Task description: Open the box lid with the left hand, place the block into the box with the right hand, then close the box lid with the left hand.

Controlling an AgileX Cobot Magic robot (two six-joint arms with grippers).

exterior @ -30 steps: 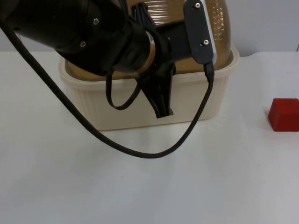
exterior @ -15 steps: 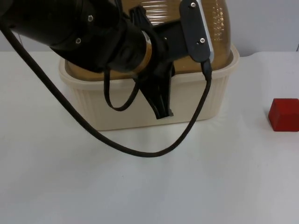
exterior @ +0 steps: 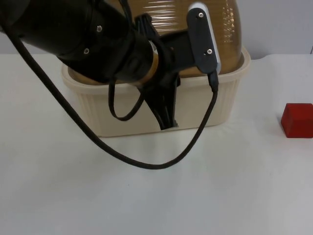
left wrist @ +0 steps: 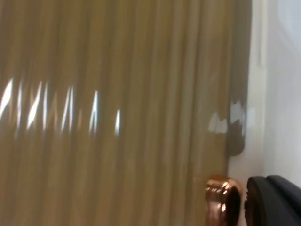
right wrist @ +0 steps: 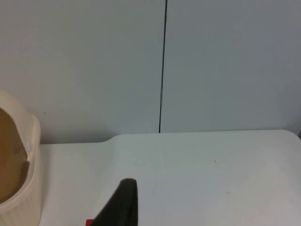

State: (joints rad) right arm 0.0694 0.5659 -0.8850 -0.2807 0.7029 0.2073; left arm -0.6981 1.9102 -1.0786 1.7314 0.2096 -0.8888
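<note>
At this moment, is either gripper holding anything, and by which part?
It cannot be told for the left gripper: it hangs at the box's front wall, by the lid. The right gripper waits; the block lies untouched.

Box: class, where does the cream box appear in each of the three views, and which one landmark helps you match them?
Top view: the box stands near the far edge of the white table, in front of the grey wall.
Left wrist view: a ribbed tan surface, close up; whether it is the side or the lid, I cannot tell.
Right wrist view: its rounded cream corner, on the table before the grey wall.
Shared landmark: the cream rim.
</note>
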